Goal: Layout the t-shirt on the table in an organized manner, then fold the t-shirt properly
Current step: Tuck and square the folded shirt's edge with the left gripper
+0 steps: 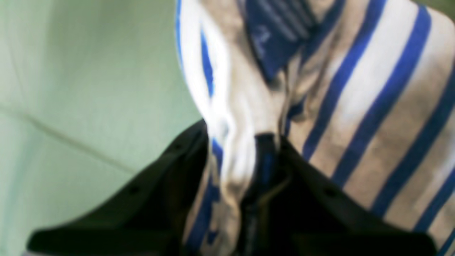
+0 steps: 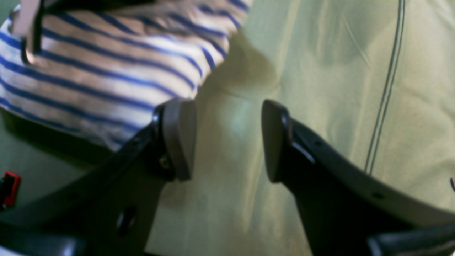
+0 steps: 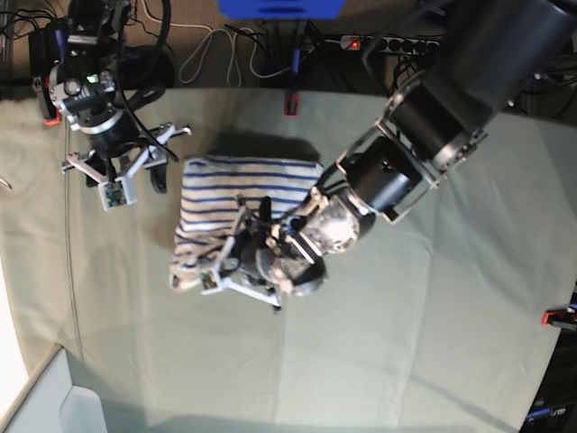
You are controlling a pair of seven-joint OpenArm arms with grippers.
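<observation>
We see black fingers (image 2: 302,149) with grey pads (image 2: 179,138) and screw holes; silver-and-black arm joints (image 3: 388,180); looping black cables (image 3: 149,36).

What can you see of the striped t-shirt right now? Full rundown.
The soft white cloth t-shirt with thin blue stripes lies bunched in a rough rectangle on the pale grey-green cloth-covered table, not spread flat. Its far part looks fairly smooth; the near end is crumpled. The left claw is shut on a gathered fold there, beside a dark blue tag. The right claw is open over bare table just beside the shirt's edge, not touching it. No sleeves are clearly discernible.
</observation>
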